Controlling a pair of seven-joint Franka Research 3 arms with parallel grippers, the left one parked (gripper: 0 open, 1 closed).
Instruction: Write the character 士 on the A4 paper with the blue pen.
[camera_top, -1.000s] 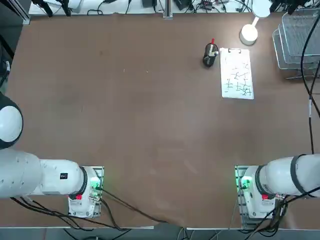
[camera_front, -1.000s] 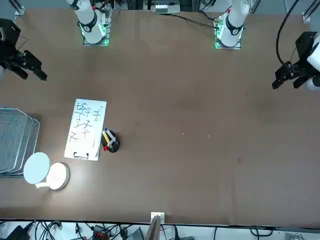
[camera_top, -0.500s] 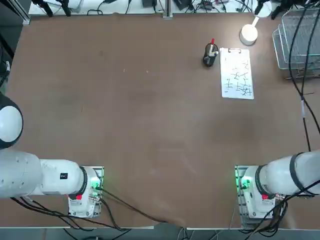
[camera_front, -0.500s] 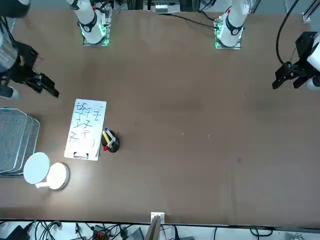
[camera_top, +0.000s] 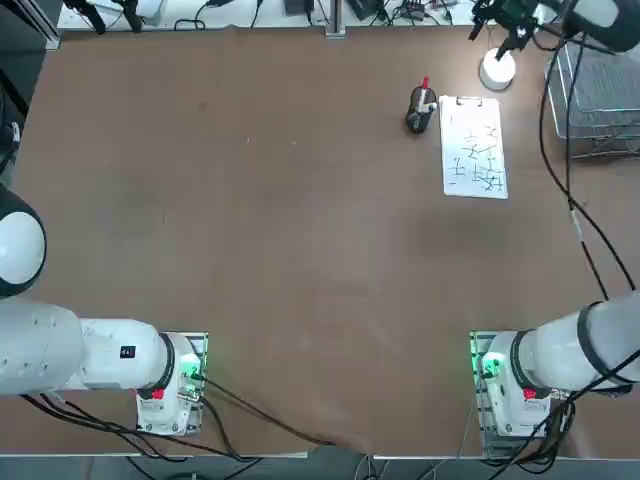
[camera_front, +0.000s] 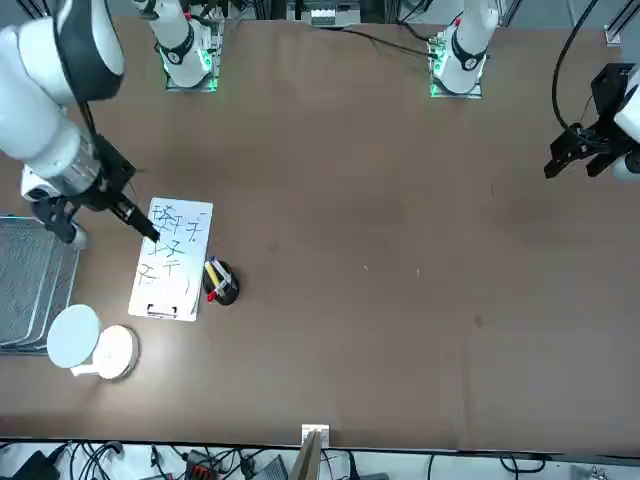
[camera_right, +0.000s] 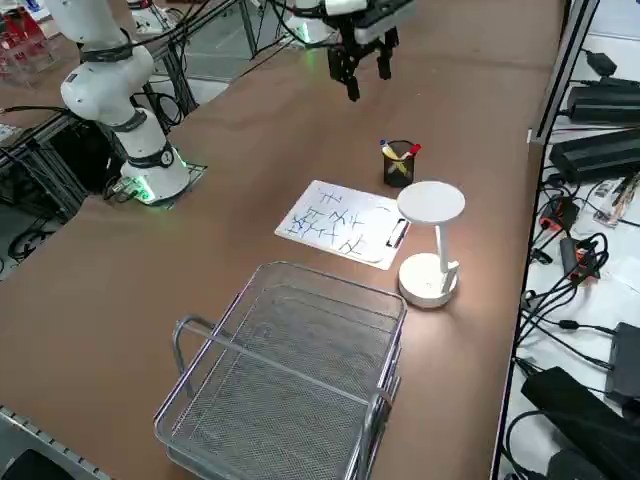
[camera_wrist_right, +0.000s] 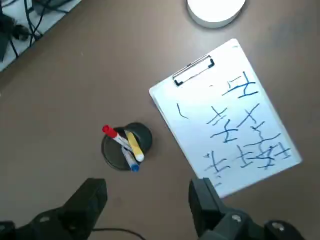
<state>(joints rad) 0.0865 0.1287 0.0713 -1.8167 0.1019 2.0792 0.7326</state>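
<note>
1. One right tool (camera_wrist_right: 148, 187), its fingers wide apart.
2. One A4 paper (camera_wrist_right: 225, 120) on the surface (camera_right: 300, 130), bearing many blue handwritten characters.
3. One cup (camera_wrist_right: 120, 150) beside it, three pens inside, one blue-tipped (camera_wrist_right: 132, 161).

A4 paper (camera_top: 474, 148): clipped, handwritten on
Black cup (camera_top: 417, 118): beside paper, red-topped pen (camera_top: 425, 84) inside
Right gripper (camera_top: 488, 42): near white stand (camera_top: 497, 70), fingers apart
Wire trays (camera_top: 606, 95): far right
</note>
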